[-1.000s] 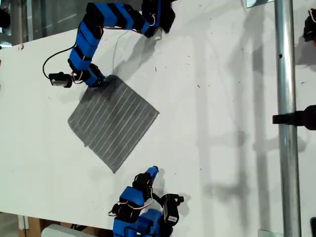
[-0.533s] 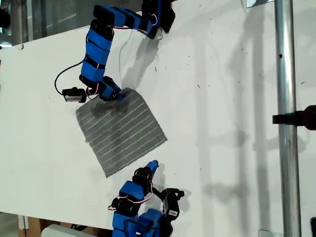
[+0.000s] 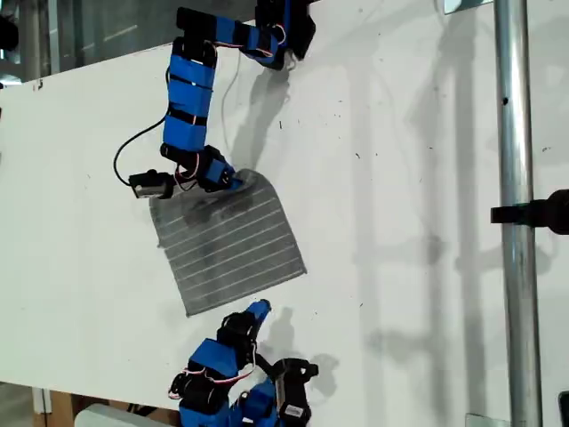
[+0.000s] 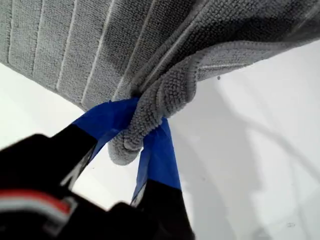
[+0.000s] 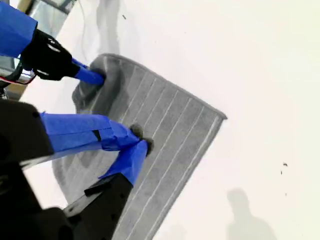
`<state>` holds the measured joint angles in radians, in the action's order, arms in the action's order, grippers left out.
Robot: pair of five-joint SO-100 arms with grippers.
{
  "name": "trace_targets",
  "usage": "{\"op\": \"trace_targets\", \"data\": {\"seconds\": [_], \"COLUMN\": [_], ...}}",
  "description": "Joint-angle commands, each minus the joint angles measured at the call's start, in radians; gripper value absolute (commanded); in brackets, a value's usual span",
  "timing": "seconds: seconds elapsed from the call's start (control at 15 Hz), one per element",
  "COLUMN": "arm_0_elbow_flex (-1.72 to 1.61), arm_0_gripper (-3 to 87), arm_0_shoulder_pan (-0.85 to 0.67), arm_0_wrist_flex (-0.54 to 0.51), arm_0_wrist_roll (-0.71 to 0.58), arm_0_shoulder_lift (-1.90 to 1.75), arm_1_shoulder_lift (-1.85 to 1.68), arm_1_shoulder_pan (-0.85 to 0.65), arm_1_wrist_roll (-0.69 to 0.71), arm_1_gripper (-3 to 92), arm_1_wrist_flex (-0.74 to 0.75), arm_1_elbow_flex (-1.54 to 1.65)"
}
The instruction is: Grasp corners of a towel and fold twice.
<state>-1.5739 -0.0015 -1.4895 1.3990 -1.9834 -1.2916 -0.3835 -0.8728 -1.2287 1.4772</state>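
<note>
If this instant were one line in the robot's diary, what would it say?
my first gripper: shut on towel corner | my second gripper: above towel, grip unclear | towel: unfolded

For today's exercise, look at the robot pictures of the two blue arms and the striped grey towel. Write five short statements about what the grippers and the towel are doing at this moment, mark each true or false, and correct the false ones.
1. My first gripper is shut on a corner of the towel. True.
2. My second gripper holds a bunched corner too. False: its tips hang over the flat striped cloth with nothing between them.
3. The towel is already folded in half. False: it lies as a single sheet, only the pinched corner bunched up.
4. The white stripes run parallel across the cloth. True.
5. The towel lies on a white table. True.
</note>
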Motion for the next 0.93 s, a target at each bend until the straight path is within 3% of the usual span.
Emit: {"op": "trace_targets", "data": {"seconds": [0.0,0.33,0.67,0.87], "arm_0_elbow_flex": [0.160,0.043,0.054,0.034], "arm_0_gripper": [16.2,30.1,30.1,30.0], "arm_0_shoulder_pan": [0.014,-0.072,-0.147,-0.183], "arm_0_wrist_flex": [-0.137,-0.029,-0.015,-0.020], "arm_0_wrist_roll": [-0.080,-0.281,-0.502,-0.540], "arm_0_shoulder_lift": [0.017,0.003,0.044,0.052], "arm_1_shoulder_lift": [-0.071,-0.115,-0.164,-0.164], "arm_1_shoulder_pan": [0.011,0.015,0.021,0.018], "arm_1_wrist_roll": [-0.008,-0.009,-0.009,-0.009], "arm_1_gripper": [-0.2,-0.2,-0.2,-0.2], "arm_1_wrist_flex": [0.005,-0.009,-0.021,-0.018], "arm_1_elbow_flex": [-0.008,0.005,0.012,0.023]}}
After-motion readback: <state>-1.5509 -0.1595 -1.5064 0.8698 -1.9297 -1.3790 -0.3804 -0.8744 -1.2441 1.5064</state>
